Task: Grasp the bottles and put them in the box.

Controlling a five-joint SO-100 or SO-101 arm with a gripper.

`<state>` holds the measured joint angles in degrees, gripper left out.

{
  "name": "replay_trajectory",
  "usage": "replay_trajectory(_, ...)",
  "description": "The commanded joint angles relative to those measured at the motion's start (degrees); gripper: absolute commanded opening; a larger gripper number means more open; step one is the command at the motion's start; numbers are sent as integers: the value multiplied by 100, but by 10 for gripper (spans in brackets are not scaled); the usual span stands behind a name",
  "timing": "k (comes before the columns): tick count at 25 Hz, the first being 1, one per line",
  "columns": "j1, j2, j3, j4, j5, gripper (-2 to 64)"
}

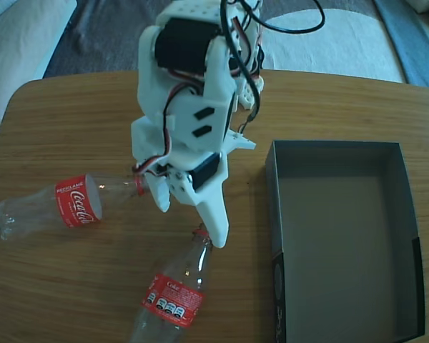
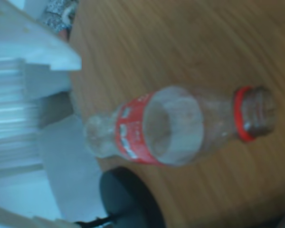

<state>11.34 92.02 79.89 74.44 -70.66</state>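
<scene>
Tool [image 1: 189, 218] fingers are pointing down toward the table [image 1: 64, 279] in the centre of the fixed view, spread apart with nothing between them; one white finger tip is sitting by the red neck ring of the left bottle, the longer one is reaching the mouth of the lower bottle. I judge it is hanging open between the two necks because it is lining up for a grasp, and neither bottle is being gripped yet.

Going left to right in the fixed view: the first bottle [image 1: 53, 207] is lying on its side at the left edge, its base toward the left and its neck pointing right toward the arm. Its red wrap label is showing the white "Coca-Cola" script, with a smaller line above that seems to read "RECYCLE ME". The second bottle [image 1: 173, 296] is lying at lower centre, its neck pointing up toward the tool, its base running out of the bottom edge. Its red label is carrying small white panels and a short word too small to read. In the wrist view one bottle [image 2: 166, 128] is lying across the wood, its red label blurred.

At the right, the box [image 1: 343, 153] is sitting open and empty, well apart from both bottles, so the whole task is still waiting.
</scene>
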Motion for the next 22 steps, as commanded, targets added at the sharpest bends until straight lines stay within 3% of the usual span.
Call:
replay_trajectory(1, 0, -44, -413, 18, -193, 416)
replay_trajectory(12, 9, -1046, -976, 35, -343, 416)
replay_trajectory(22, -70, -1274, -826, -62, -334, 425)
